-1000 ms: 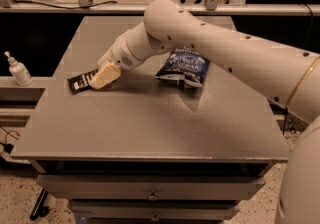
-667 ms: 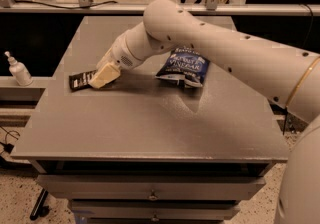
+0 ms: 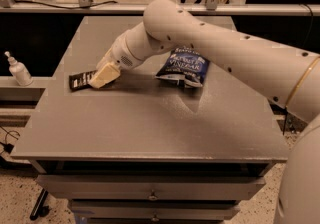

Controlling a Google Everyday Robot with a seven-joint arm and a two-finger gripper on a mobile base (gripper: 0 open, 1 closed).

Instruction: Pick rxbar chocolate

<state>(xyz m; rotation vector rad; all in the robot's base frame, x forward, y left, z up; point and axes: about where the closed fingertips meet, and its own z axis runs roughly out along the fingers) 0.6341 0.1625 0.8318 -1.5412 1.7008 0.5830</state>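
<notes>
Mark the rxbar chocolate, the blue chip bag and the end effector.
rxbar chocolate [image 3: 79, 81]: camera view, on the exposed left part of the black wrapper.
blue chip bag [image 3: 182, 67]: camera view, middle of the bag's front.
end effector [image 3: 99, 80]: camera view, cream tip, down over the bar's right end.

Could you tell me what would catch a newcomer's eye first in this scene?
The big white arm stretches in from the right across the grey table, its claw down at the right end of the black rxbar chocolate near the left edge. Next comes the blue chip bag mid-table, partly hidden by the arm.
</notes>
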